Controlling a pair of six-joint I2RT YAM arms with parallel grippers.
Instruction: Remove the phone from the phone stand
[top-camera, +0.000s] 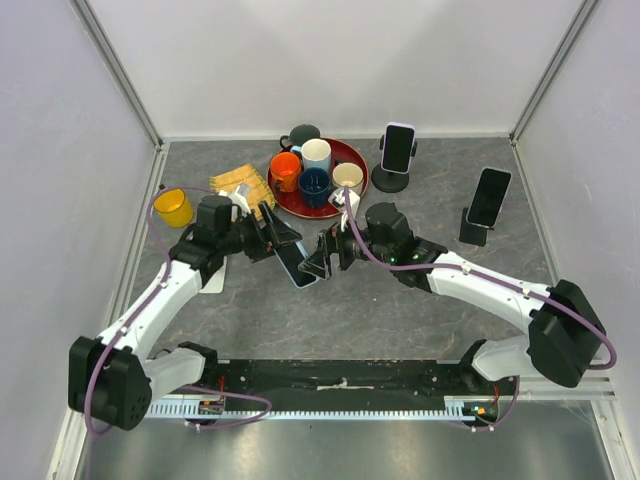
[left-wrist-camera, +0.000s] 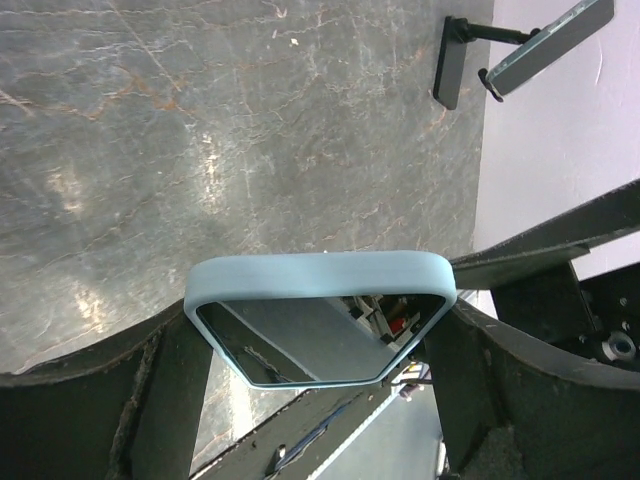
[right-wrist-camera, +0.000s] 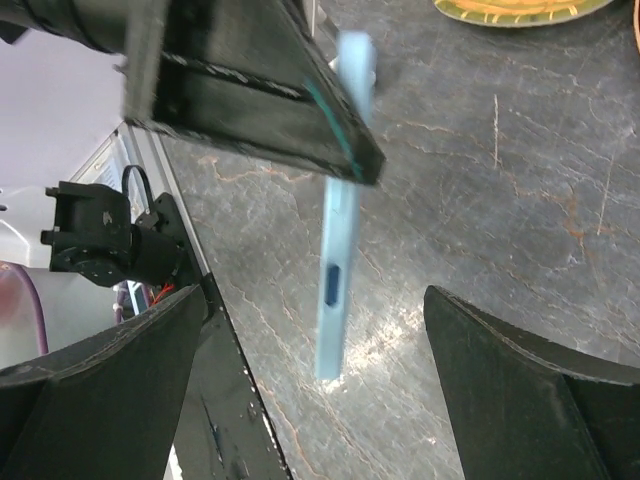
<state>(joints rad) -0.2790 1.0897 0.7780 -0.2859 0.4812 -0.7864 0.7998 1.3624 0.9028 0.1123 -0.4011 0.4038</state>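
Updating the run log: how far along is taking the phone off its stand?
Done: the light-blue-cased phone is off any stand, clamped between the fingers of the left gripper over the grey marbled table. In hand: the right gripper is open, its fingers either side of the phone, not gripping. Left: probably a handover or set-down. A white phone and a black phone sit on stands.

light: bright, even | glare: table (left-wrist-camera: 210, 170) | blur: phone (right-wrist-camera: 340, 230), right wrist

cups (top-camera: 315, 155) sat in a tray (top-camera: 350, 150) at far centre; a lone cup (top-camera: 173, 208) sat far left; a phone (top-camera: 398, 147) on a stand (top-camera: 391, 181) stood right of the tray; a second phone (top-camera: 489, 196) leaned further right; a third phone (top-camera: 294, 263) sat nearer, between left gripper (top-camera: 275, 235) and right gripper (top-camera: 322, 258)
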